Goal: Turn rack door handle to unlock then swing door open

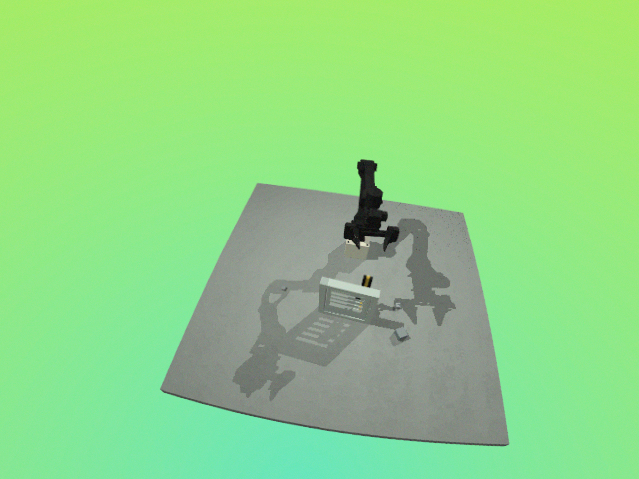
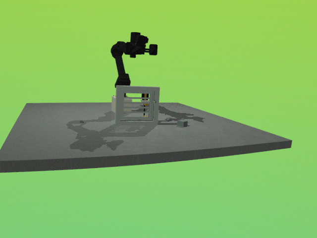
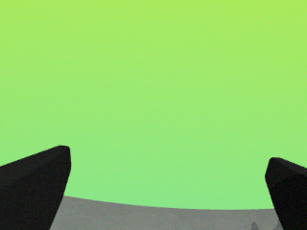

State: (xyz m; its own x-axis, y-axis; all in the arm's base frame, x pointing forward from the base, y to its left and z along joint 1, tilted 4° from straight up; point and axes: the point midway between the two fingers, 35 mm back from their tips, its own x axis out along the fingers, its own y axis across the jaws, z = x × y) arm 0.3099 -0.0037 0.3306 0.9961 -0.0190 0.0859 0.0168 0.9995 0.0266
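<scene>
Hovering high, your claw (image 1: 370, 249) (image 2: 153, 49) (image 3: 173, 165) has its fingers spread wide around nothing, likely to leave room for the upright handle (image 1: 366, 281) (image 2: 145, 96), which stands below and ahead of it on the rack door's arm-facing side.

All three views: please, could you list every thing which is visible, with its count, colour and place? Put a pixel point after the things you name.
table (image 1: 438, 381) (image 2: 217, 143) (image 3: 144, 218): one, grey, under everything
door frame (image 1: 323, 298) (image 2: 119, 107): one, pale grey, upright on the table
handle (image 1: 367, 281) (image 2: 145, 104): one, black and yellow, upright on the door's arm-facing side
large block (image 1: 401, 333) (image 2: 182, 123): one, grey, beside the frame
small pieces: two, grey, one (image 1: 284, 288) (image 2: 81, 121) on the frame's other side, one (image 1: 397, 305) (image 2: 168, 119) near the large block
base block (image 1: 356, 251) (image 2: 114, 106): one, cream, below the arm
arm (image 1: 367, 180) (image 2: 120, 64): one, black, behind the frame
gripper (image 1: 371, 249) (image 2: 146, 49) (image 3: 173, 165): one, black, open, raised above the table
</scene>
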